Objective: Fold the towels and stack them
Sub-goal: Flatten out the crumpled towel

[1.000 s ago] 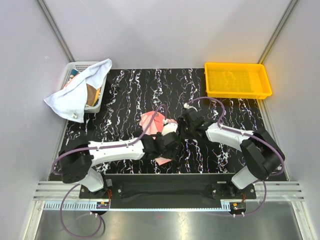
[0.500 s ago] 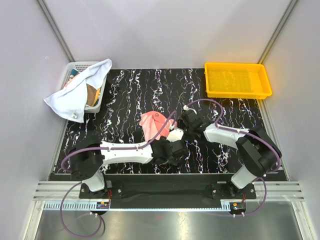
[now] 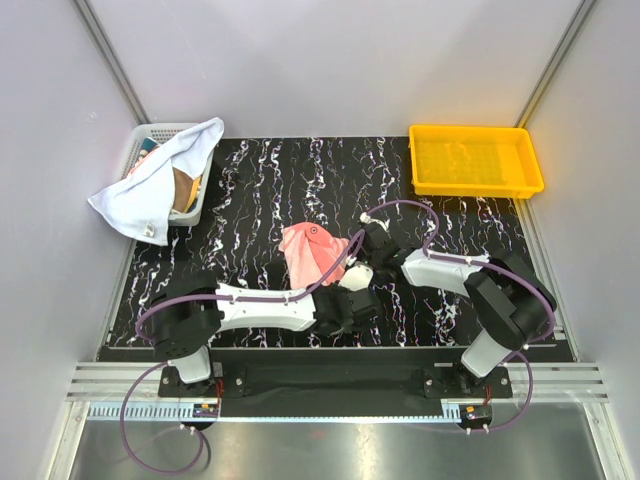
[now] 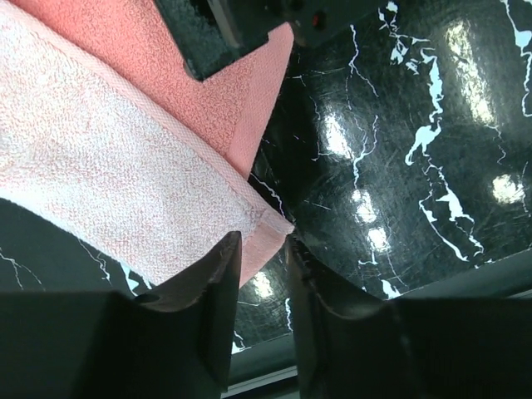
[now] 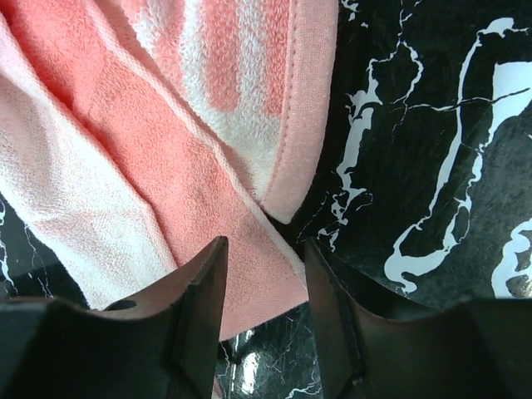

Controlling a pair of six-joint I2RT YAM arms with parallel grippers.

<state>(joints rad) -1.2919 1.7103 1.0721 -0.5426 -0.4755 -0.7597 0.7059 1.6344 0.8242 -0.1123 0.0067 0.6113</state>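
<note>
1. You have the pink towel (image 3: 312,250) lying crumpled near the middle of the black marbled table (image 3: 260,180), between the two arms and slightly left of centre.
2. Left gripper (image 3: 345,303): it sits at the near edge of the pink towel. In the left wrist view (image 4: 263,245) the fingers (image 4: 218,283) stand close together with a hemmed corner of the pink towel (image 4: 125,166) between their tips. You cannot tell whether they clamp it.
3. Right gripper (image 3: 368,248): it sits at the right side of the towel. In the right wrist view (image 5: 262,249) the fingers (image 5: 204,291) are still apart, closing at the pink towel (image 5: 166,150), and black table shows between the pads.
4. A white towel (image 3: 155,185) hangs over the near-left side of the mesh basket (image 3: 150,130) at the far left corner and droops onto the table's left edge.
5. A brown towel (image 3: 185,190) shows inside the basket under the white one.
6. The yellow tray (image 3: 477,129) sits at the far right corner, well apart from both grippers.
</note>
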